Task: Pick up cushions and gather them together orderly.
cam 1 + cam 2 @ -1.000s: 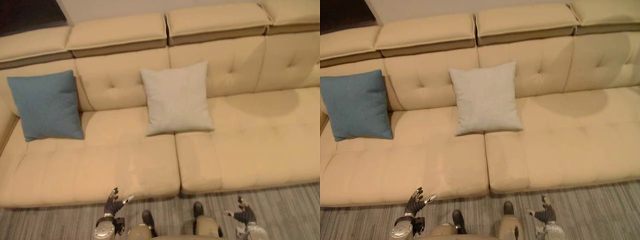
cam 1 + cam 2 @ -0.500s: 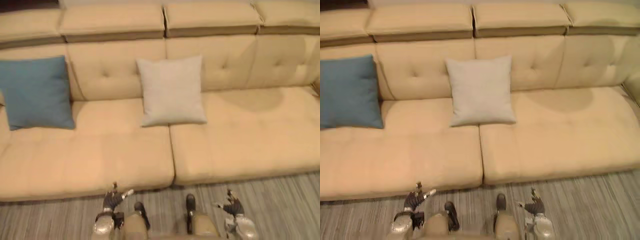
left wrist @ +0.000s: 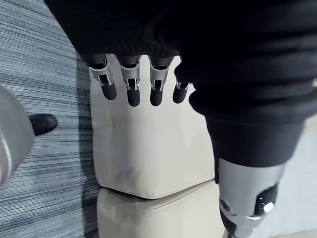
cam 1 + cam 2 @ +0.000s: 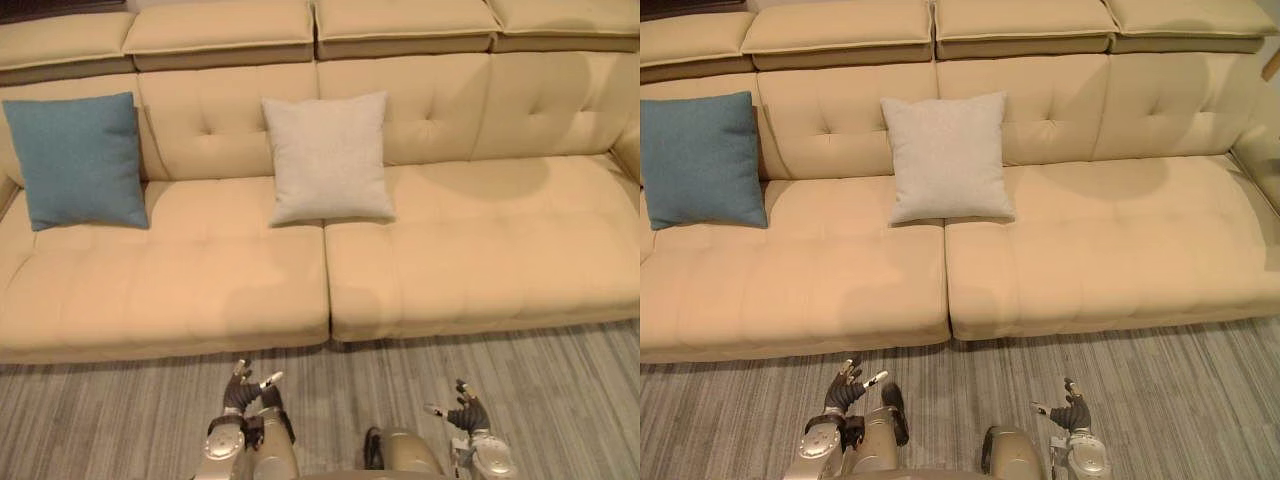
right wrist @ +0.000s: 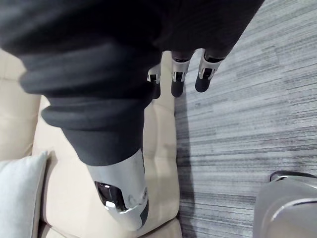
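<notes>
Both hands low over the floor, in front of the sofa. Your left hand has its fingers straight and relaxed, with nothing in them; your right hand is likewise spread and empty. Neither touches a cushion.

The grey cushion stands well ahead of both hands, leaning on the sofa back, closer to the left hand's line than the right's. The blue cushion leans on the same back, well ahead of the left hand and far off to its outer side. The two cushions are well apart, so gathering has not yet begun.

Expect both to be light, soft and springy: likely to sag or fold if you pinch one corner, and unlikely to be harmed by a drop. A good hold would be across an upper edge with fingers behind and thumb in front, or one hand on each side edge, so the cushion keeps its shape as you carry it to the other
</notes>
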Controlling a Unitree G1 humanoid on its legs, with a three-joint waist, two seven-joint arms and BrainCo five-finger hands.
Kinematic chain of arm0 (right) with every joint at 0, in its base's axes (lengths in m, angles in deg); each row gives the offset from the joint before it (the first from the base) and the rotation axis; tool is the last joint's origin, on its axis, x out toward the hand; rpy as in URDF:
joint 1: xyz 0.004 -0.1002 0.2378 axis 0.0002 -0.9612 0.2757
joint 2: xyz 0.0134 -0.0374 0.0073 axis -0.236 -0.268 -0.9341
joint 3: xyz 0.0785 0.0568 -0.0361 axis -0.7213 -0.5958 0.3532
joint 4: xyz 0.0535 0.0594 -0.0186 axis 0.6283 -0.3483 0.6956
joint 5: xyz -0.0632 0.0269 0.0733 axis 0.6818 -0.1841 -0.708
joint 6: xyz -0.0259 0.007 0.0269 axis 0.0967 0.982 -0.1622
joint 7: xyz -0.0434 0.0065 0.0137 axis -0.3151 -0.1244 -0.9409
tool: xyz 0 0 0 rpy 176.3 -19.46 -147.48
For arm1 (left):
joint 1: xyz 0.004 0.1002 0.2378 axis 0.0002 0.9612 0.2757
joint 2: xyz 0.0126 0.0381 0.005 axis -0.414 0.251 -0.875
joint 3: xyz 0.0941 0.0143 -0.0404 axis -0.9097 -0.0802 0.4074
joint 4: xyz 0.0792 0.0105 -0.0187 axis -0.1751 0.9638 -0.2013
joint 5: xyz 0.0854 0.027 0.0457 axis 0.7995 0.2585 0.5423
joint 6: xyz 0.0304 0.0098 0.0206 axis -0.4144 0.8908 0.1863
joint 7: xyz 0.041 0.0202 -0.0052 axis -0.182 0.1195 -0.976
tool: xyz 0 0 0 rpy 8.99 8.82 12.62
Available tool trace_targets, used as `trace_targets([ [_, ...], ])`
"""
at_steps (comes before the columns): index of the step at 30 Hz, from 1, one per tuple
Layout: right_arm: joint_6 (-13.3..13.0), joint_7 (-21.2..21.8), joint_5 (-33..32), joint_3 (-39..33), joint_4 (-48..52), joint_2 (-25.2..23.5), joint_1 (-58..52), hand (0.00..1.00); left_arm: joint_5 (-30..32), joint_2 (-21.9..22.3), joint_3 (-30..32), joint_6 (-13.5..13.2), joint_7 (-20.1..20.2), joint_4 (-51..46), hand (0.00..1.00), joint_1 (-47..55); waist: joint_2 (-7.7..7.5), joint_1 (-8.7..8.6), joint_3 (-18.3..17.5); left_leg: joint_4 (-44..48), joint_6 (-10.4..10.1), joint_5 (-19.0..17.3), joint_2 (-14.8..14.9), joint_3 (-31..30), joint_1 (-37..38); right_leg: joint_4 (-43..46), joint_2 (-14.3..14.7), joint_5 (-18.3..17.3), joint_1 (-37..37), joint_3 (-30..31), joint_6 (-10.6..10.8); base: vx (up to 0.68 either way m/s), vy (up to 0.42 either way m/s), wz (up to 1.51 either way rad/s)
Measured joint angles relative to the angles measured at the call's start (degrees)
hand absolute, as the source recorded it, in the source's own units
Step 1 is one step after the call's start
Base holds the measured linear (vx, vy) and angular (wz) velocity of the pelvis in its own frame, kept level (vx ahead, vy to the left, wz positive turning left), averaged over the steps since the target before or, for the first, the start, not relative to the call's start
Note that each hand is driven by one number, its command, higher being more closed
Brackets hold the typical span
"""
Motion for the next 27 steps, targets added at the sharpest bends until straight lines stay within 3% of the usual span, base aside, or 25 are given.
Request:
trace_targets([
  [2, 0.0, 0.1, 0.1, 0.0, 0.0, 0.2, 0.5, 0.0, 0.0, 0.0, 0.0, 0.0, 0.0, 0.0, 0.0, 0.2, 0.3, 0.21, -0.2, 2.7, -0.1, -5.5, -1.2, -1.6, 1.9, -2.1, 0.1, 2.3, -0.8, 2.1, 0.8, -0.15, 0.151, -0.51],
  [3, 0.1, 0.1, 0.1, 0.1, 0.1, 0.4, 1.2, 0.0, 0.0, 0.0, 0.0, 0.0, 0.0, 0.0, 0.0, 0.6, 1.19, 0.05, -0.6, -0.3, -1.3, -9.0, -2.4, -2.9, 4.4, -2.7, 0.4, 3.5, -1.8, 3.6, 1.7, -0.12, 0.185, -0.57],
  [4, 0.1, 0.1, 0.1, 0.1, 0.0, 0.0, 1.5, 0.0, 0.0, -0.2, 0.0, 0.0, -0.1, 0.1, 0.0, 0.6, 0.81, -0.04, -0.4, -2.0, -1.9, -10.1, -2.7, -2.8, 5.3, -2.8, 0.3, 3.8, -2.0, 4.4, 2.3, -0.13, 0.178, -0.59],
  [6, 0.1, 0.4, 0.1, 0.5, 0.1, -1.2, 0.8, 0.0, 0.0, -0.5, -0.3, 0.0, -0.2, 0.1, 0.0, 0.8, -0.62, -0.07, -1.2, -4.8, -2.0, -10.4, -4.1, 0.7, 7.3, -7.6, -0.1, 7.1, -1.2, 7.1, 4.2, -0.13, 0.134, -0.58],
  [11, 0.1, 0.2, -0.1, -1.2, 0.5, -1.4, -0.2, 0.0, 0.5, -1.4, -0.8, 0.0, -0.3, -0.6, 0.0, 0.3, -1.35, -1.49, -2.4, -6.2, -1.7, -11.4, -5.5, 5.1, 9.1, -13.8, -0.9, 11.8, -0.2, 11.6, 4.8, -0.01, 0.151, -0.5],
  [13, 0.1, 0.2, -1.0, -1.5, 3.9, -1.7, -1.1, 0.0, 1.0, -1.5, -0.9, 0.0, -0.5, -2.2, 0.0, 0.8, -1.31, -1.89, -2.4, -4.1, -2.0, -12.6, -4.7, 9.1, 10.6, -13.8, 0.4, 13.3, -0.8, 15.7, 5.8, 0.05, 0.102, -0.99],
  [15, 0.0, 0.2, -2.1, -1.5, 6.3, -2.0, -1.2, 0.0, 1.2, -1.5, -0.9, 0.1, -1.1, -4.4, 0.0, 0.9, -1.12, -2.2, -2.4, -2.1, -0.7, -13.4, -3.2, 12.7, 12.2, -13.1, 2.6, 14.9, -2.2, 18.2, 5.3, 0.05, 0.072, -1.82],
  [17, -1.0, 0.2, -2.3, -1.5, 7.4, -2.6, -0.7, 0.0, 1.3, -2.1, -1.1, 0.0, -1.3, -5.8, 0.0, -0.1, -1.03, -2.77, -2.6, -1.6, 0.1, -14.2, -1.3, 16.9, 13.9, -14.3, 4.1, 18.2, -4.5, 14.7, 2.7, 0.01, -0.018, -2.15],
  [18, -0.9, 0.1, -2.3, -1.5, 7.4, -2.6, -0.1, 0.0, 1.3, -2.4, -1.7, 0.0, -1.4, -6.0, 0.0, -0.9, -0.38, -3.61, -2.5, -1.5, 0.3, -15.1, -0.3, 21.0, 14.7, -14.8, 3.2, 17.0, -5.2, 8.4, -1.5, 0.01, -0.044, -1.61],
  [20, -0.8, 0.0, -2.2, -1.5, 4.7, -2.0, 1.1, 0.0, 1.8, -2.8, -3.1, 0.0, -1.3, -6.1, 0.0, -3.4, 0.0, -5.02, -2.3, -2.3, 0.2, -15.7, 0.2, 29.4, 18.2, -12.2, -2.3, 13.5, -7.3, -9.6, -6.6, 0.05, 0.029, -1.99],
  [21, -0.8, 0.0, -2.2, -1.2, 3.7, -1.8, 1.6, 0.0, 2.2, -2.8, -3.1, 0.0, -1.3, -6.1, 0.0, -3.8, 0.22, -5.0, -2.3, -2.5, 0.2, -15.7, 0.8, 31.2, 19.4, -11.3, -4.0, 13.0, -7.2, -15.2, -7.3, 0.11, -0.056, -2.53],
  [22, -0.7, 0.0, -2.1, -0.9, 2.7, -1.2, 2.0, 0.0, 2.2, -3.1, -3.6, 0.0, -1.4, -6.1, 0.0, -4.4, 0.07, -5.13, -2.5, -2.5, 0.2, -15.7, 1.2, 35.4, 22.1, -8.4, -7.8, 11.9, -7.3, -26.2, -8.6, 0.09, -0.15, -2.02],
  [24, -0.7, -0.3, -2.0, -1.0, 2.3, -0.7, 2.5, 0.0, 2.2, -3.5, -5.2, 0.0, -1.3, -5.8, 0.0, -5.0, 0.37, -5.23, -2.4, -2.5, -0.7, -16.3, 0.9, 38.3, 25.2, -6.0, -8.9, 12.0, -7.0, -30.7, -7.8, 0.12, -0.191, -2.03],
  [25, -0.7, -0.4, -1.9, -1.0, 2.3, -0.6, 2.5, 0.0, 2.2, -3.8, -5.8, 0.1, -1.2, -5.3, 0.0, -5.4, 0.58, -5.35, -2.3, -2.6, -1.0, -16.4, 1.0, 39.2, 26.3, -4.9, -8.4, 12.3, -7.4, -30.1, -6.8, 0.21, -0.234, -2.05],
  [26, -0.7, -0.7, -1.8, -0.9, 2.3, -0.5, 2.7, 0.0, 2.3, -4.0, -6.5, 0.2, -1.2, -4.5, 0.0, -5.7, 1.04, -5.68, -2.3, -1.0, -1.0, -16.5, 1.9, 40.1, 28.2, -2.8, -6.8, 11.2, -8.4, -27.4, -5.1, 0.22, -0.186, -1.82],
  [27, -0.6, -0.7, -1.8, -0.9, 2.3, -0.2, 2.6, 0.0, 2.3, -3.8, -6.8, 0.3, -1.0, -4.1, 0.0, -5.8, 1.78, -6.46, -2.4, 4.0, -0.7, -16.2, 4.6, 40.2, 29.1, -1.1, -4.6, 9.4, -8.8, -24.6, -5.2, 0.32, -0.222, -1.73],
])
